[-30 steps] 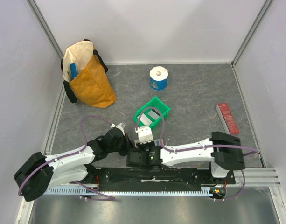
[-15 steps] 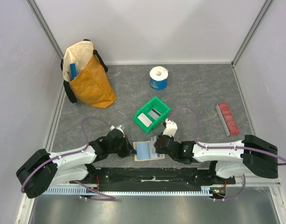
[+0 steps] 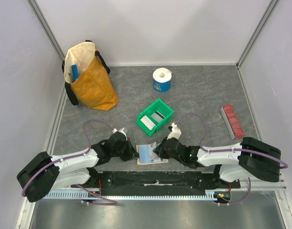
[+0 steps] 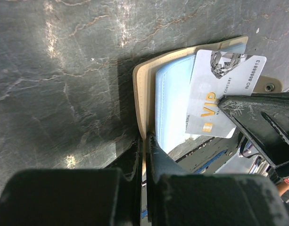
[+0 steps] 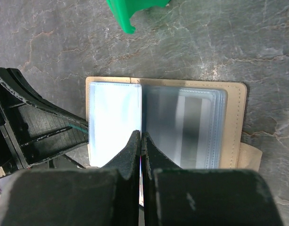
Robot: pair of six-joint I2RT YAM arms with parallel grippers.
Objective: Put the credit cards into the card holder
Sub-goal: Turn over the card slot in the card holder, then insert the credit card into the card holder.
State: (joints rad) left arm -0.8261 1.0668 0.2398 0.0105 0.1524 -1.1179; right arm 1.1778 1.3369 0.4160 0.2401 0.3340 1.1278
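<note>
The tan card holder lies open near the table's front edge, its clear pockets facing up. My left gripper is shut on the holder's left edge. My right gripper is shut on a white credit card marked VIP. It holds that card tilted over the holder's pockets. In the right wrist view the card shows only edge-on between the jaws. Two more credit cards, one white and one grey, lie in the green bin.
A yellow bag stands at the back left. A paper roll stands at the back middle. A red ridged strip lies at the right. The green bin sits just behind the holder. The table's front rail runs close in front of the grippers.
My right arm swung out to the right and uncovered the open holder. Its gripper then edged back left with the card. The left gripper stayed on the holder's edge.
</note>
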